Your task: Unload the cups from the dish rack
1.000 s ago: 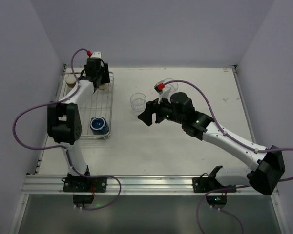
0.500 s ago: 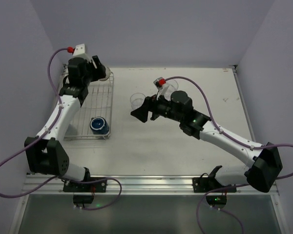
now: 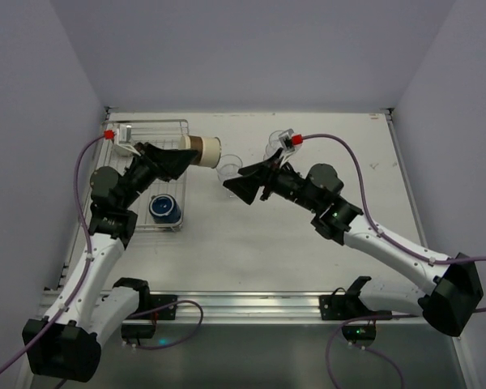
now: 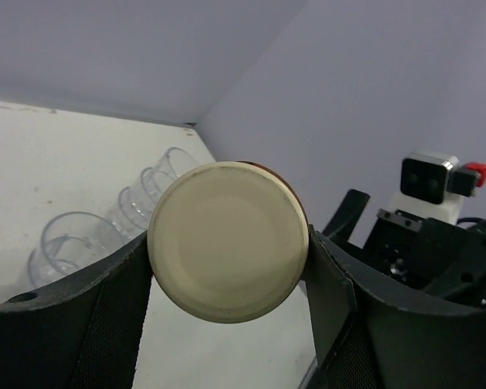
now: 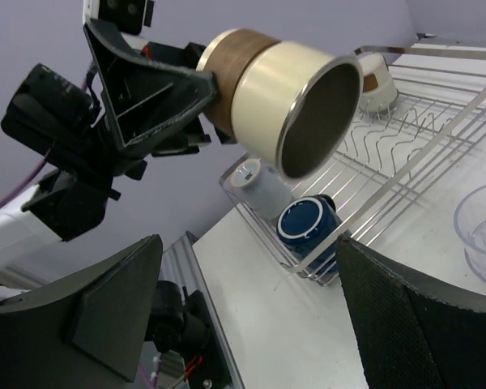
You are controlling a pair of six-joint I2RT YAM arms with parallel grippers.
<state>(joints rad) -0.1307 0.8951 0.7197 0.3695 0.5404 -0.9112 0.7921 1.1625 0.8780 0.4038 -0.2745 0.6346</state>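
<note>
My left gripper [image 3: 190, 156] is shut on a tan cup with a cream base [image 3: 205, 150] and holds it sideways in the air over the dish rack's [image 3: 183, 180] right side. The left wrist view shows the cup's cream bottom [image 4: 227, 241] between the fingers. My right gripper [image 3: 236, 181] is open and empty, just right of the held cup [image 5: 283, 97], facing its mouth. In the rack lie a navy mug [image 3: 164, 208] [image 5: 306, 227], a pale blue cup [image 5: 263, 188] and another tan cup [image 5: 377, 81]. Clear tumblers [image 3: 229, 168] [image 3: 277, 144] stand on the table.
The tumblers [image 4: 105, 235] stand close behind my right gripper, one at the right wrist view's edge [image 5: 482, 231]. Purple walls enclose the table on three sides. A metal rail [image 3: 243, 306] runs along the near edge.
My left arm lifted the tan cup from the rack's far end and swung it right and up. My right gripper rose toward the cup.
</note>
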